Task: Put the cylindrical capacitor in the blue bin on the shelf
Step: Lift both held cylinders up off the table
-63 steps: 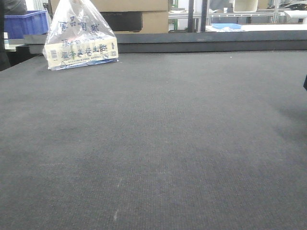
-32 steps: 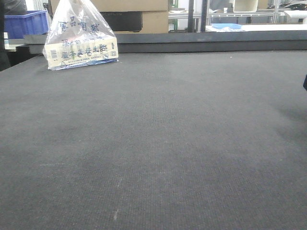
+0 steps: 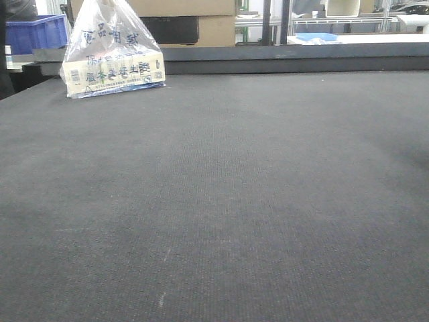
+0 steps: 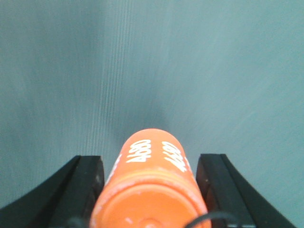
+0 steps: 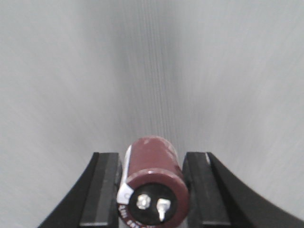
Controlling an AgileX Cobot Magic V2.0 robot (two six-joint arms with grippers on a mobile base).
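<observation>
The left gripper squeezes an orange capacitor. The right gripper squeezes a dark red capacitor. A bag sits far left.

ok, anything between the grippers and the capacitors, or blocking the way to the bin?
No. Left gripper holds the orange capacitor, right gripper the maroon capacitor. Ahead, both wrist views show only a blurred bare surface; the shelf can't be made out.

wide dark mat open to pass, plastic bag standing far left, raised ledge blocking far edge
</observation>
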